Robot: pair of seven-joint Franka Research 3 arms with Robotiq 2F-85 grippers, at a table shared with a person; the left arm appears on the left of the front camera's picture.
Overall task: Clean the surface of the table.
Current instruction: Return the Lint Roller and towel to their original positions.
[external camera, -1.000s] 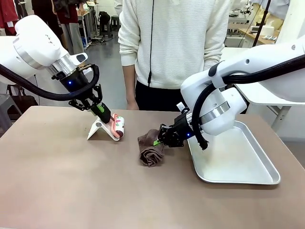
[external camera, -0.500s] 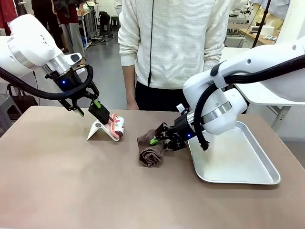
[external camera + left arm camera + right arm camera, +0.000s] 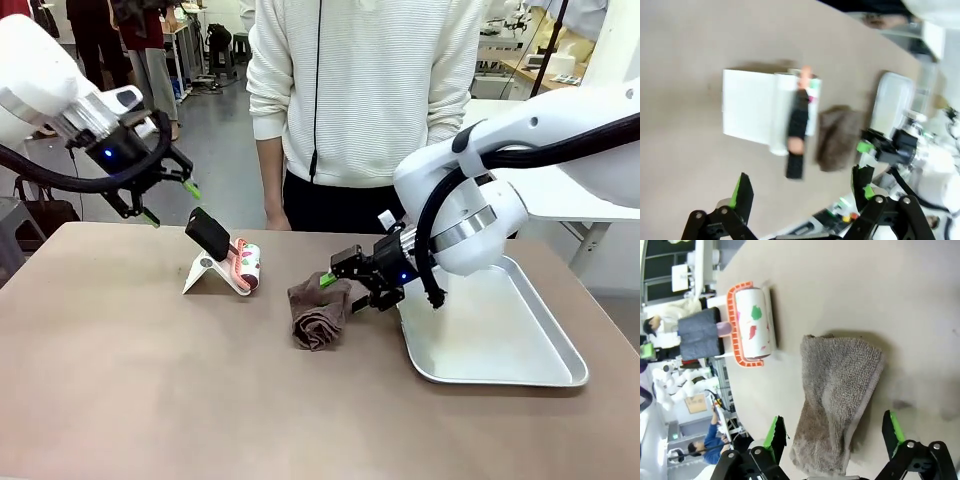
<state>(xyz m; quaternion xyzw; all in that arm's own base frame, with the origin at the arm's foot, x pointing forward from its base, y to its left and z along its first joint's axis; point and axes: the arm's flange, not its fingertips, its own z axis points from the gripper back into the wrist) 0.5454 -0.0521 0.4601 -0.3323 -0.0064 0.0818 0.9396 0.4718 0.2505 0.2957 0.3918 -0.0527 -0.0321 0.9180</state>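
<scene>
Tan-brown and matte, the table (image 3: 150, 400) fills the lower half of the front view, with a person in a white sweater (image 3: 365, 90) standing at its far edge, top centre. Left of centre on the tabletop, a lint roller (image 3: 240, 265) with a black handle and an orange-framed patterned roll leans on a white stand (image 3: 205, 272). Just right of it, near the middle of the frame, lies a crumpled brown cloth (image 3: 318, 312). A metal tray (image 3: 500, 330) sits at centre right.

At upper left, the left gripper (image 3: 168, 198) hangs above the table, apart from the roller handle, its jaws spread wide and holding nothing. In the left wrist view that gripper (image 3: 802, 192) looks down on the roller (image 3: 797, 125), somewhat blurred.

At centre, the right gripper (image 3: 345, 275) sits low at the cloth's right edge, jaws apart. In the right wrist view its green-padded fingers (image 3: 774, 432) straddle the cloth (image 3: 837, 405) without pinching it.
</scene>
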